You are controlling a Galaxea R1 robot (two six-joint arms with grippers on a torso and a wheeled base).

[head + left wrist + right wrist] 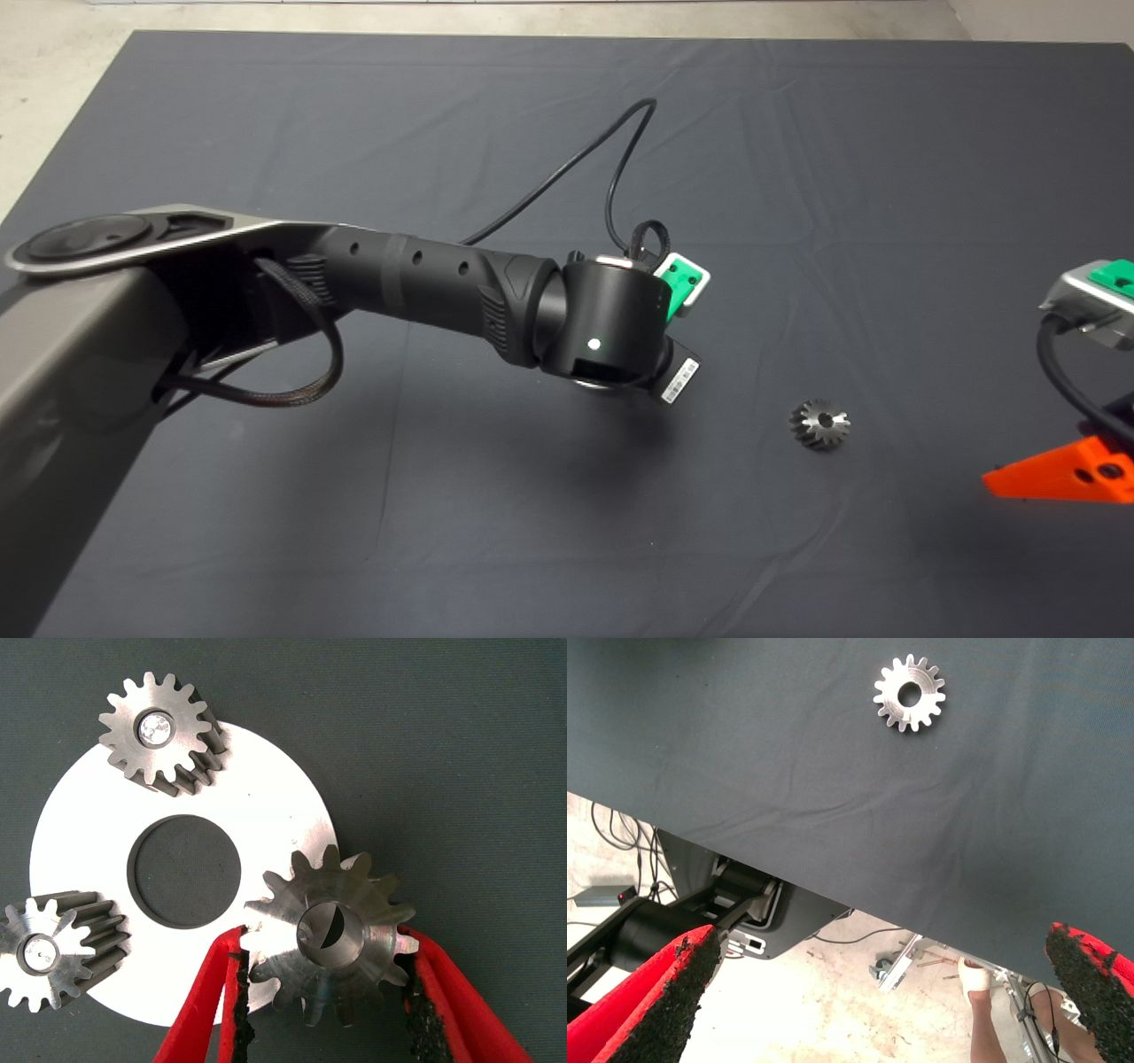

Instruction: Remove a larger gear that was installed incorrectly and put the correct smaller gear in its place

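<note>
In the left wrist view my left gripper (323,939) is shut on the smaller gear (332,904), a bright spur gear with a round centre hole. The gear hangs over the rim of a round silver plate (266,797). Two alike small gears (159,731) (53,948) sit on pins on that plate. The larger gear (819,424), dark with slanted teeth, lies alone on the mat right of the left arm, and the right wrist view shows this larger gear (910,694) too. My right gripper (1076,470) waits open at the lower right edge, holding nothing.
The left arm (425,283) reaches across the mat's middle and hides the plate in the head view; its cable (567,168) loops over the mat behind it. Beyond the mat's edge, the right wrist view shows a person's legs (974,976) and the robot's base (744,904).
</note>
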